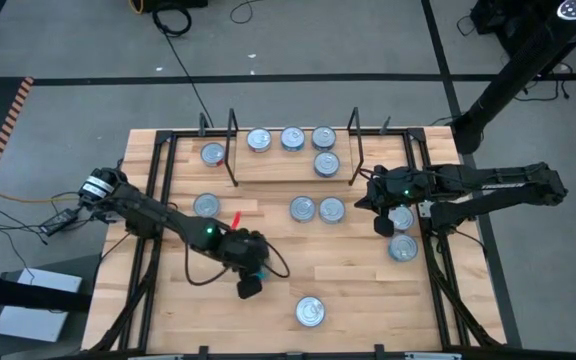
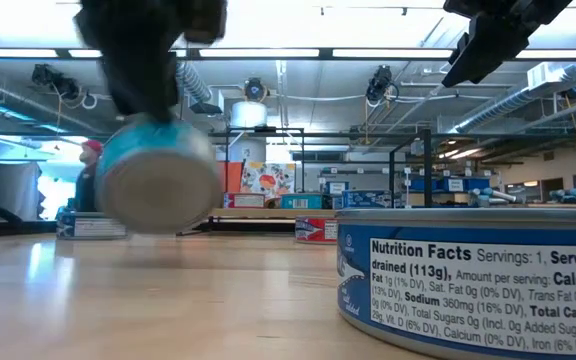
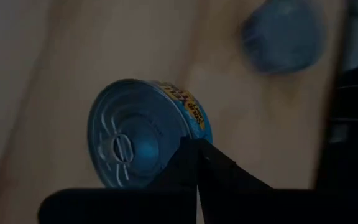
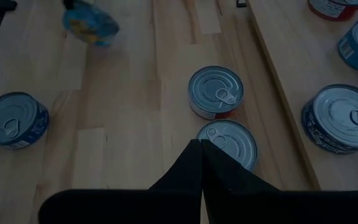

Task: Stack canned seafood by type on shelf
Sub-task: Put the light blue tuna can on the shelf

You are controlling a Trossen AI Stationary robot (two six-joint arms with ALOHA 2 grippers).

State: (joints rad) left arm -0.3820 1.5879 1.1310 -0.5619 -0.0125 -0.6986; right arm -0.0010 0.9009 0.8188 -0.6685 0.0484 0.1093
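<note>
The left claw (image 1: 249,281) is clamped on a blue tin (image 3: 143,132), near the middle of the surface (image 1: 358,300) and a bit to the left. In the low view the blue tin (image 2: 158,175) hangs in the air above the wood, tipped, so its flat round bottom points down toward the near edge. The left wrist view shows the lid with its pull tab, and a blue and yellow label round the side.

Just right of it, close to the near edge, one tin (image 1: 310,311) lies flat with its shiny lid up (there is bare wood all around this one). Two more tins (image 1: 316,209) sit side by side in the middle of the surface.

The shelf (image 1: 293,158) is at the far side, a pale wood board between two black wire end frames (image 1: 233,148). Four tins sit on it: three in a row (image 1: 292,138) along the far edge and one (image 1: 326,164) just in front of the right end of that row. One tin (image 1: 213,154) sits just left of the shelf, outside the left frame, and another tin (image 1: 206,205) is nearer, also on the left.

The right claw (image 1: 382,228) waits at the right side with its fingers together and nothing in them, above two tins (image 1: 402,246) by the right edge.
</note>
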